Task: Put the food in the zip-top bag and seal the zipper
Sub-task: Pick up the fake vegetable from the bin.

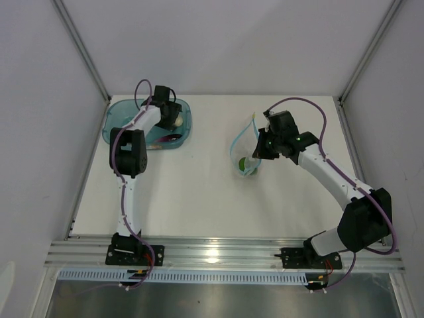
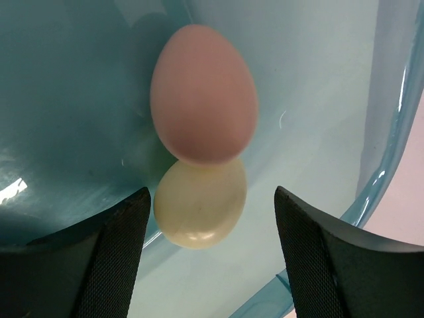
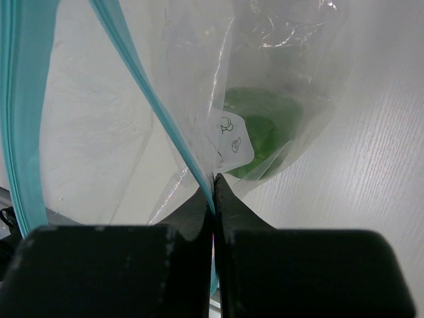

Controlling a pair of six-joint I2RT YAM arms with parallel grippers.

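zip-top bag point(image 1: 244, 142) long axis near-far, mouth up, green pepper point(image 3: 262, 132) inside. right gripper point(image 3: 215, 189) pinches zipper point(image 3: 16, 99); left gripper point(image 2: 211, 202) spread above eggs point(image 2: 203, 93).

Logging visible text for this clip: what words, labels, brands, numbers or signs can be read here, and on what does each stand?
No words, brands or numbers can be read in any view.
zip-top bag: its white patch carries a few tiny outlined symbols, too small to read.
Tub, eggs, arms, table: no markings show.
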